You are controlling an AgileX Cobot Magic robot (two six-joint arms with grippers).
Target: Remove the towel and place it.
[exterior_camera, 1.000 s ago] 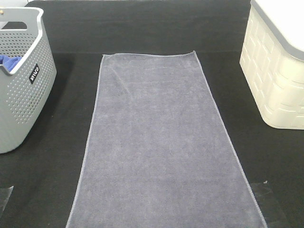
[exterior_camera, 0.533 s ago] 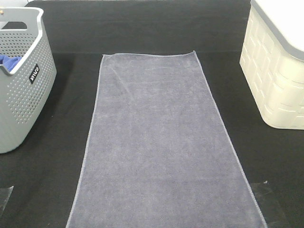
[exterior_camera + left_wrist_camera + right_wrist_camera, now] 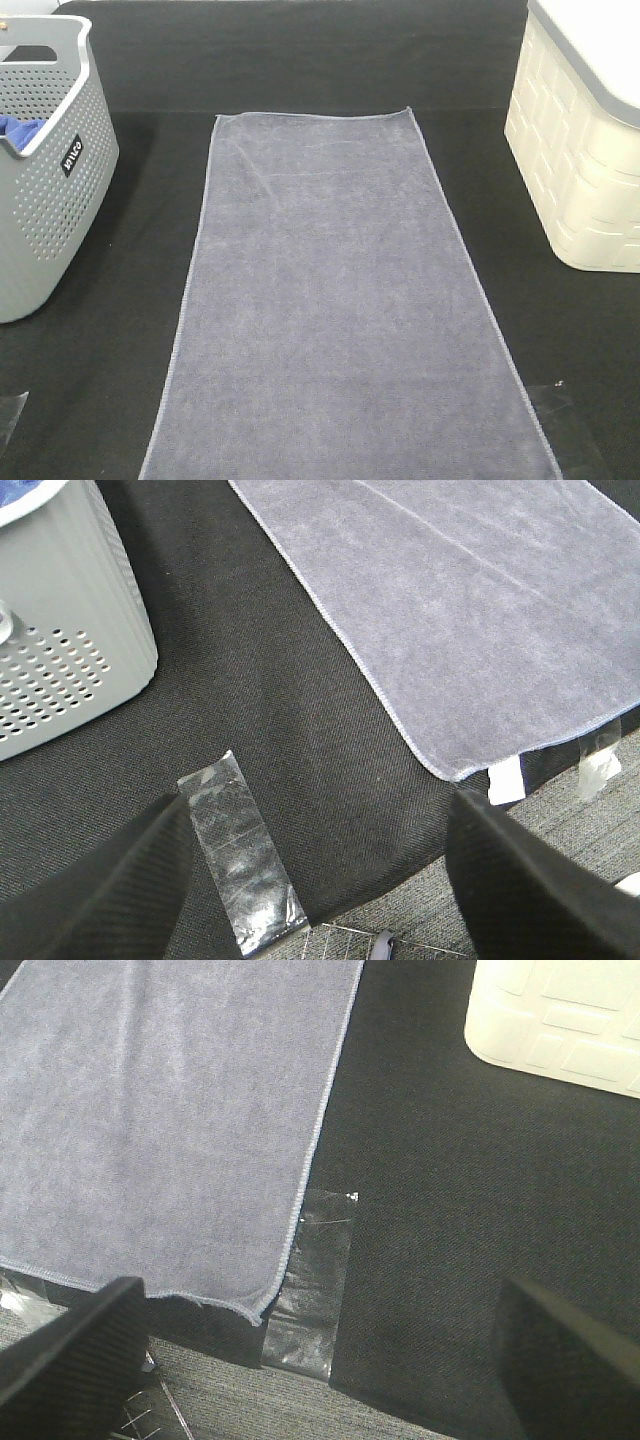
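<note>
The large grey-lavender microfibre towel (image 3: 340, 300) is spread flat, long axis running away from the camera, between a perforated grey plastic basket (image 3: 50, 200) and a cream plastic bin (image 3: 580, 170). Both the left claw (image 3: 320, 880) and right claw (image 3: 320, 1360) are held apart, empty.

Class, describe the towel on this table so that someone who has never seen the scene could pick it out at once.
Start at the black table cover, between the perforated grey basket on the left and the cream bin on the right. The towel lies spread flat down the middle. It is long, rectangular and grey-lavender with a stitched hem, unlike the bright blue cloth inside the basket.
</note>
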